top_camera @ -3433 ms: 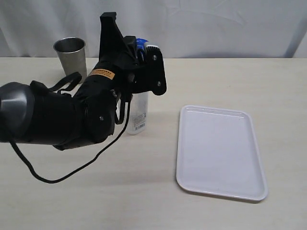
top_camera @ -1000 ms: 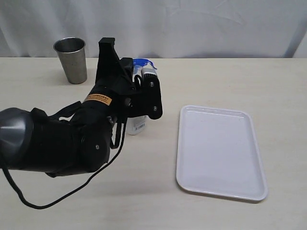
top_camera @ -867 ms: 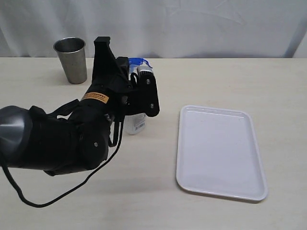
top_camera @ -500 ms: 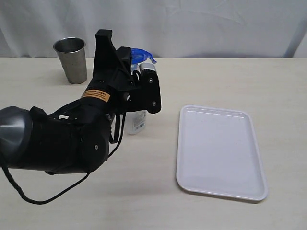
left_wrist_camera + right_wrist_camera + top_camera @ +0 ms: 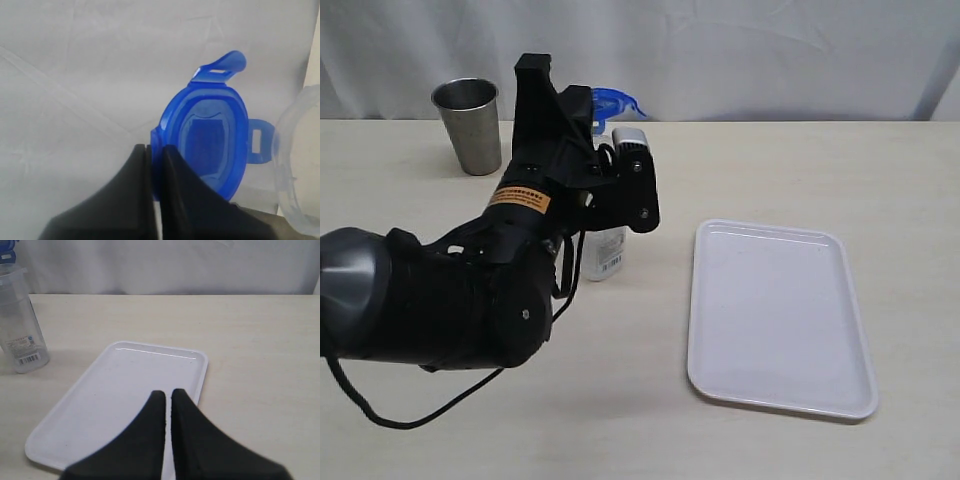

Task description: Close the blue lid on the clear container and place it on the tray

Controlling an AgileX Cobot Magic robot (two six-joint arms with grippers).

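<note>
Counter (image 5: 470, 420): tray (image 5: 780, 320) bare, well apart from clear container (image 5: 605, 250). R claw (image 5: 167, 405) pinched together, empty, facing tray. Container upright, my L arm hides its mouth. Steel cup (image 5: 468, 125) apart, no obstacle. L claw (image 5: 154, 165) clamped on blue lid (image 5: 210, 135) edge, beside rim, unseated. I'd level, centre, press down.

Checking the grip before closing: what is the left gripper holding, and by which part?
The blue lid, pinched at its edge between the left gripper fingers.

looks like a robotics lab bench: bare beige tabletop (image 5: 620, 420), white cloth backdrop (image 5: 770, 50), black robot arm (image 5: 440, 290).
</note>
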